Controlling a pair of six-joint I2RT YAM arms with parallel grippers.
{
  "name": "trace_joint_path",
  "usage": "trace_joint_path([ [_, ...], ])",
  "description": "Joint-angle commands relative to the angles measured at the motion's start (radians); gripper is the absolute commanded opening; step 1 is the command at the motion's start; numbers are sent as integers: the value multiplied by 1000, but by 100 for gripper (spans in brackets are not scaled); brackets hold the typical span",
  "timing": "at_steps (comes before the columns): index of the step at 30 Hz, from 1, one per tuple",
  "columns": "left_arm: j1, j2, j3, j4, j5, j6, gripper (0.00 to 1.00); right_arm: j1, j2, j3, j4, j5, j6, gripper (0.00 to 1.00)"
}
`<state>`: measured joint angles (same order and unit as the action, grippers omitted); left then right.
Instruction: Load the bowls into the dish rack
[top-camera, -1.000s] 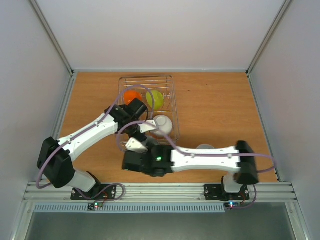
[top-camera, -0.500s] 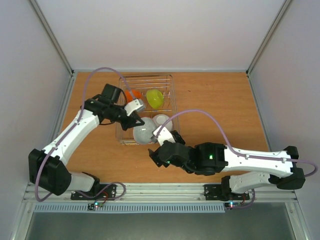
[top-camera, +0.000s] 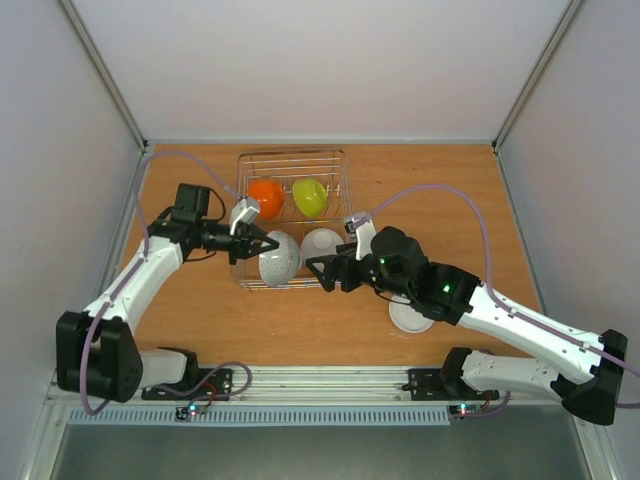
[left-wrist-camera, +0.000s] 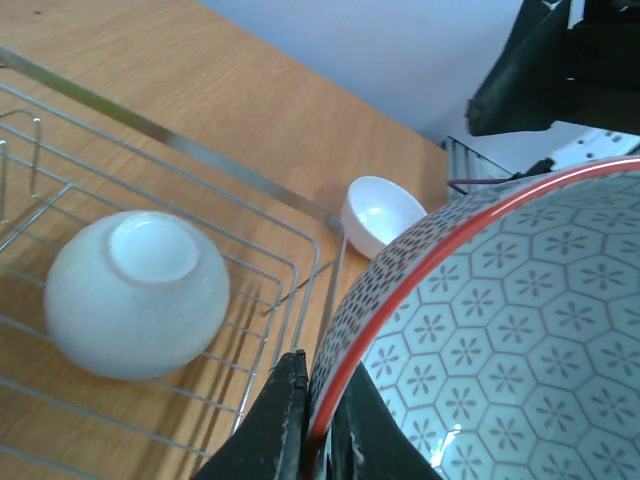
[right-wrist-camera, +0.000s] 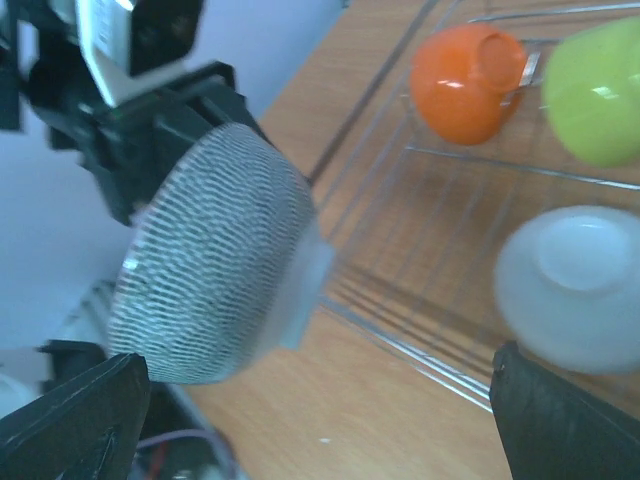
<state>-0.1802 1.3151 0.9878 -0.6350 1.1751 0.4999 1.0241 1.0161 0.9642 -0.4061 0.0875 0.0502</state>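
Note:
The silver wire dish rack (top-camera: 290, 153) holds an orange bowl (top-camera: 265, 198), a lime green bowl (top-camera: 310, 197) and an upturned white bowl (top-camera: 322, 243). My left gripper (top-camera: 262, 243) is shut on the rim of the grey patterned bowl (top-camera: 280, 258) and holds it tilted on its side over the rack's near left corner. In the left wrist view the jaws (left-wrist-camera: 318, 400) pinch its red-edged rim (left-wrist-camera: 400, 300). My right gripper (top-camera: 322, 272) is open and empty, just right of the grey bowl (right-wrist-camera: 215, 255). The second white bowl (top-camera: 410, 315) lies on the table, partly under my right arm.
My right gripper's fingers are over the rack, near the upturned white bowl inside. White walls close in the wooden table (top-camera: 450, 200) on three sides. My right arm's forearm (top-camera: 520, 320) crosses the table's near right part.
My left arm has drawn back to the left, and the grey bowl now stands on its side. My right arm has swung up and right, uncovering the white bowl on the table.

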Motion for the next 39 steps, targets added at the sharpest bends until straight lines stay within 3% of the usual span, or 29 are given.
trace_joint_path([
  [1,12,-122,-99,361,-36,-213,1,-69,7,-38,247,-359,144,94],
  [8,16,-119,-106,365,-52,-244,0,-102,109,-56,403,-512,236,95],
  [28,19,-125,-88,269,41,-164,0,-102,115,-50,326,-430,161,96],
  [39,19,-111,-58,170,98,-90,1,-102,194,11,302,-426,109,97],
])
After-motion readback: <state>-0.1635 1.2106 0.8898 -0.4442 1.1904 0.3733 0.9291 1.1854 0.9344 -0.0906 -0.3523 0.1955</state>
